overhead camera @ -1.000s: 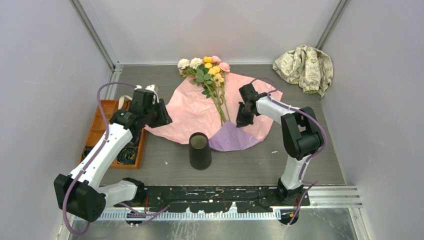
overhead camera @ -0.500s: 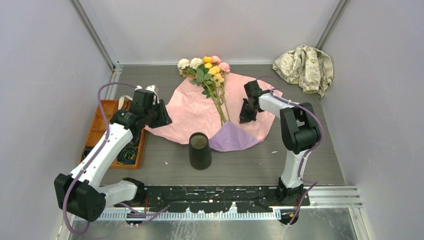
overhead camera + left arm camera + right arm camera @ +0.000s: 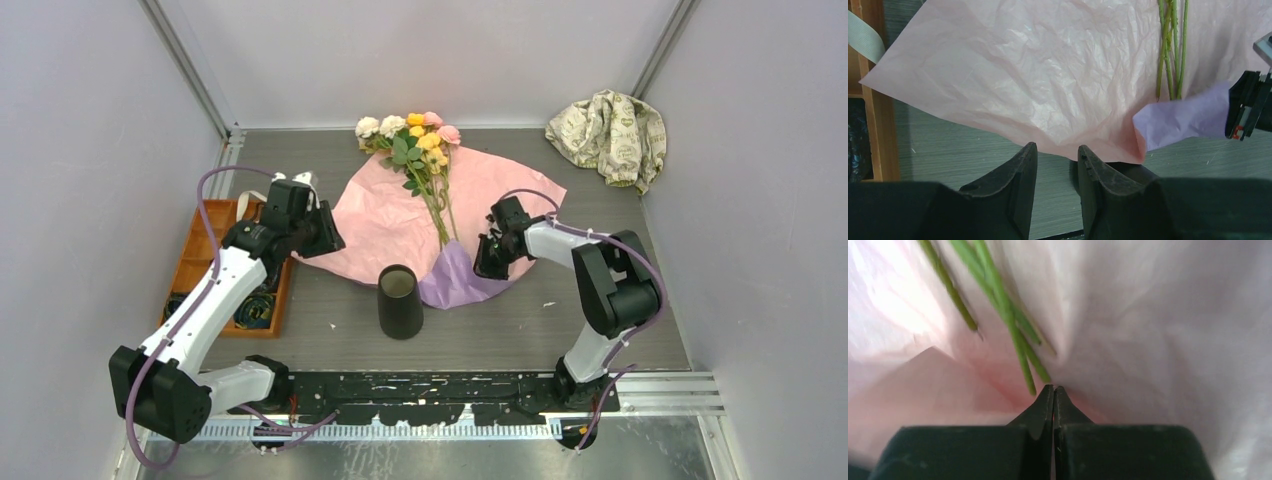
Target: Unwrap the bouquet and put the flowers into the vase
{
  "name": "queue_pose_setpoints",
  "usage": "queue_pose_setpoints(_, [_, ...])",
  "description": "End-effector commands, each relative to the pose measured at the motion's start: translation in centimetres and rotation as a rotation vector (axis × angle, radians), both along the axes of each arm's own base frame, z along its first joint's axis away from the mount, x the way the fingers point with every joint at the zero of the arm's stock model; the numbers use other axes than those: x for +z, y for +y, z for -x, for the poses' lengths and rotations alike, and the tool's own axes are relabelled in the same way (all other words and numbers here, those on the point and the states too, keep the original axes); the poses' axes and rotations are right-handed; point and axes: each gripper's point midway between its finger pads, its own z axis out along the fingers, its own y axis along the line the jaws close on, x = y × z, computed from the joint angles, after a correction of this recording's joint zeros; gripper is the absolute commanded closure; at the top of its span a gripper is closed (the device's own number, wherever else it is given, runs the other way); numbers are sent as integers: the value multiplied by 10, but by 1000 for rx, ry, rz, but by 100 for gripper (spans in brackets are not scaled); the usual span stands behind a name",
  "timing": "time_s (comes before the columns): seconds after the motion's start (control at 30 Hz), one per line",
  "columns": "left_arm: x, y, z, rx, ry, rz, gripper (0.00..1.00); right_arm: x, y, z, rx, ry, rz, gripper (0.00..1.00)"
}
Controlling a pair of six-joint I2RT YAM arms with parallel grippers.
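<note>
Stems of the flowers (image 3: 425, 150) lie on the unfolded pink wrapping paper (image 3: 380, 220) at the middle of the surface (image 3: 500, 320), blooms toward the far side. The vase (image 3: 400, 300) stands upright at the paper's near edge. The right end effector (image 3: 487, 262) is closed, pinching the paper's near right edge where the purple side turns up. The left end effector (image 3: 328, 235) hangs partly open over the paper's left edge, holding nothing.

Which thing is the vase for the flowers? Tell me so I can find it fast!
Find the big pink wrapping paper spread in the middle of the table. Just off its near edge, toward the arms' bases, stands the vase. It is the only upright black cup with an open top; the other black items, coiled rolls, lie in the orange tray at the left.
</note>
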Motion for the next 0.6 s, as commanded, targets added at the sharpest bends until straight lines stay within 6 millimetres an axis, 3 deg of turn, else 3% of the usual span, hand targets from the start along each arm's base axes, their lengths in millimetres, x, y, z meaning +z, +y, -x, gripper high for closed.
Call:
queue_pose_setpoints(0.0, [13,-5,-4,-8,-54,30,63,34,25,22,75,-58,-130,95])
queue_pose_setpoints(0.17, [12,-7,-3,-10,-51,35,63,61,25,48,113,-113,-127,92])
queue_pose_setpoints(0.3, [8,-12,-4,-19,-42,45,63,70,19,67,128,-124,-99,89])
queue_pose_setpoints(0.57, [2,-15,-4,-29,-27,38,63,40,10,104,123,-28,-52,87])
